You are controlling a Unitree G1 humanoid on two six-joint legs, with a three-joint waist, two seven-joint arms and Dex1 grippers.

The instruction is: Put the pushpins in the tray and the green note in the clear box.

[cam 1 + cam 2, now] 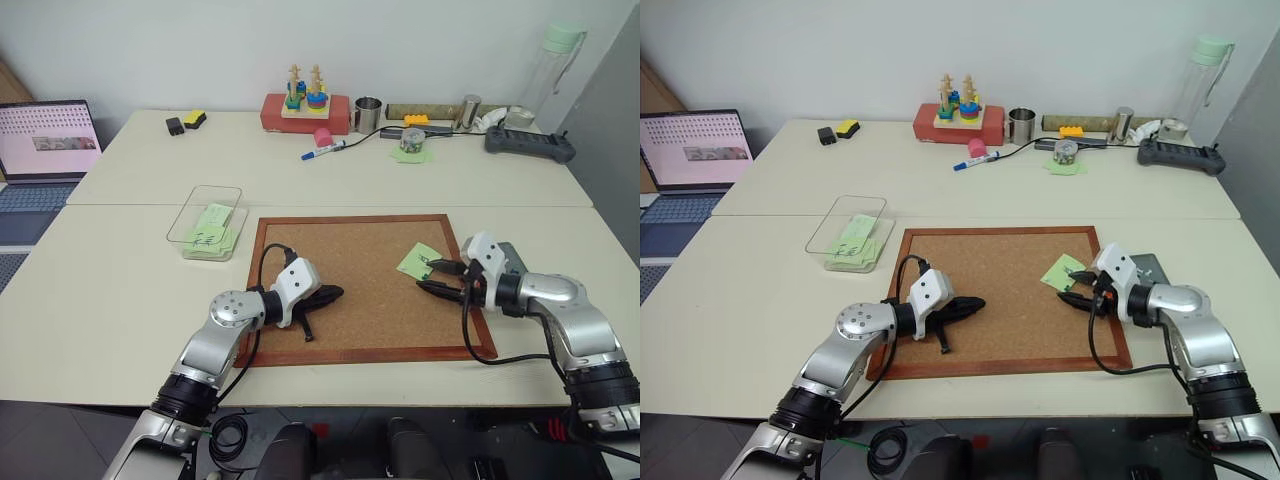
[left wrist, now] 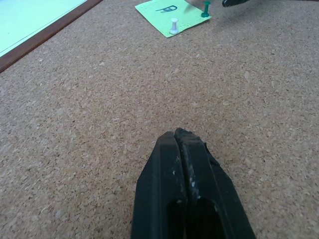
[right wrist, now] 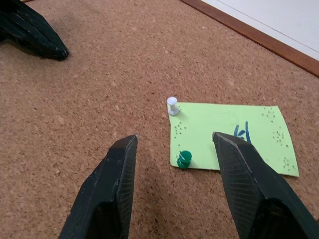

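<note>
Right hand [image 3: 174, 149] hovered with its two black fingers spread just above the corkboard [image 1: 370, 290], the gap between them lined up on a green pushpin [image 3: 184, 159] stuck in one corner of the green note [image 3: 229, 137]. That hand held nothing. A white pushpin [image 3: 172, 106] stood in the neighbouring corner of the same note, and the paper bore one dark blue handwritten mark and clusters of small pinholes near its corners. The note lay flat on the cork near the board's right edge, close to the wooden frame. Left hand [image 2: 182, 137] rested low over the cork toward the board's left side, well apart from the note, its fingers pressed together with nothing between them. Beyond the board's right frame, a dark grey tray [image 1: 1148, 266] showed partly behind the right arm. Off the board's upper left corner, on the cream counter [image 1: 110, 290], sat the clear box [image 1: 207, 222], with other scribbled green notes lying inside it. Farther back on the counter stood a red stacking toy, a metal cup, a blue marker and a clear bottle, with an open laptop at the far left.
</note>
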